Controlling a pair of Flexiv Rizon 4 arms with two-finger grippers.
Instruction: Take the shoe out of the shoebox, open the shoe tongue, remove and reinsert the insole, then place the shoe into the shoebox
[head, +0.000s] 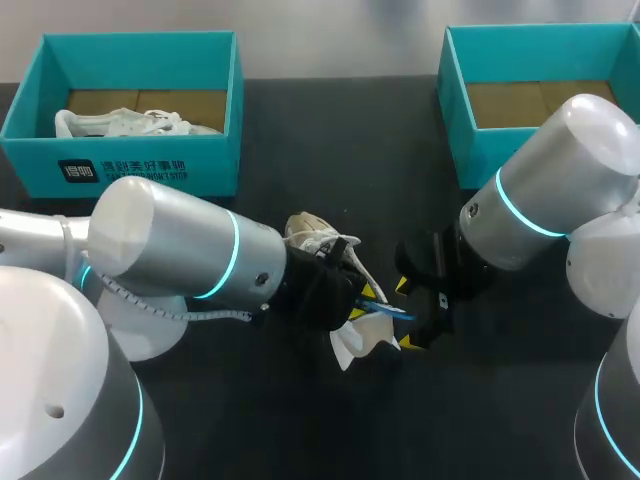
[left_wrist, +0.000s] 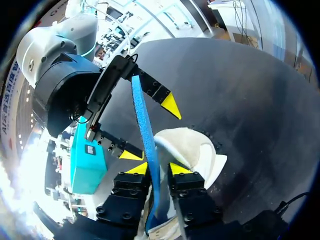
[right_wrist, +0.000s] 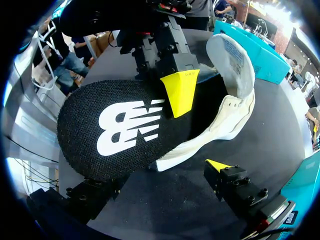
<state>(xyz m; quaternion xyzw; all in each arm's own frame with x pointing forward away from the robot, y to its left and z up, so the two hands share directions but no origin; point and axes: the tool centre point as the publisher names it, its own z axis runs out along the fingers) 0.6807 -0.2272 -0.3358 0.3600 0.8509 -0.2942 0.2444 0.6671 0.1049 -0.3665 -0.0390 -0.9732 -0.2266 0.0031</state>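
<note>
Pinching, left gripper (left_wrist: 157, 169): closed on black insole (right_wrist: 115, 130), partly over the shoe (right_wrist: 227, 120).
Right gripper (left_wrist: 150, 130): fingers wide, astride insole, beside shoe.
Shoe: white, lying on worktop (head: 300, 140).

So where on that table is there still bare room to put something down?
Bare tabletop lies between the left shoebox and the right shoebox, and along the near edge between the arms' bases. The middle is crowded: the left gripper and right gripper meet there over the shoe and insole.
</note>
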